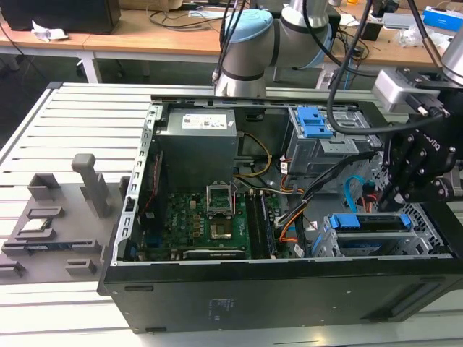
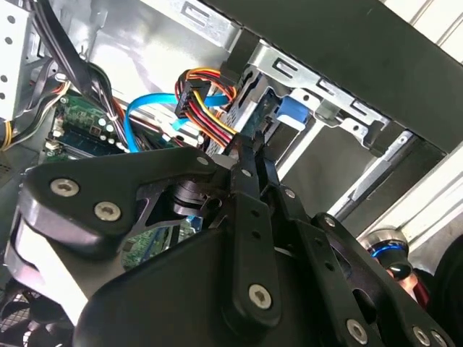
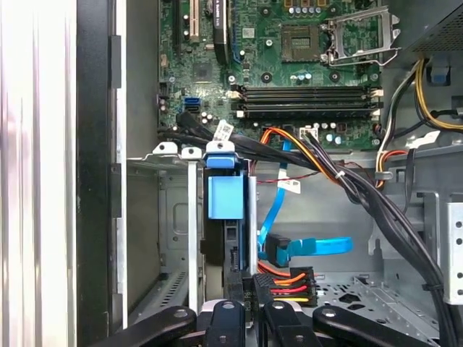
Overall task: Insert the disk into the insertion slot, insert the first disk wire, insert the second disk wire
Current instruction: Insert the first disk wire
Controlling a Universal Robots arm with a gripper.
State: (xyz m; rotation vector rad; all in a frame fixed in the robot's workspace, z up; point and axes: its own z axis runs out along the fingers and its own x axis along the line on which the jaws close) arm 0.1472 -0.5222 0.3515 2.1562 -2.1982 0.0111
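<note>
So the disk (image 1: pixel 367 223) is sitting in the insertion slot (image 1: pixel 432 233), in the case's corner at the exterior view's lower right. It stands on its thin edge, and its long axis runs left to right across that view, alongside the near wall of the black case (image 1: pixel 253 289). In the first wrist view you look down on that edge. The bright blue plastic carrier tab faces the green motherboard (image 3: pixel 289 65), and the dark connector end faces the gripper (image 3: pixel 247 289). The slot is bare silver sheet metal, perforated and boxy, and the disk fills one side of it. The gripper is black and bolted together, and it hovers right at the disk's connector end. Its two thin fingers are pinched together, and I can't see anything between them. Just beside them is a black plug (image 3: pixel 288 278) with red, orange, yellow and black wires. A flat, glossy light-blue cable (image 3: pixel 318 246) lies a bit past it. Further back in the case is a taller grey cage (image 1: pixel 318 137) with a blue clip on top.
</note>
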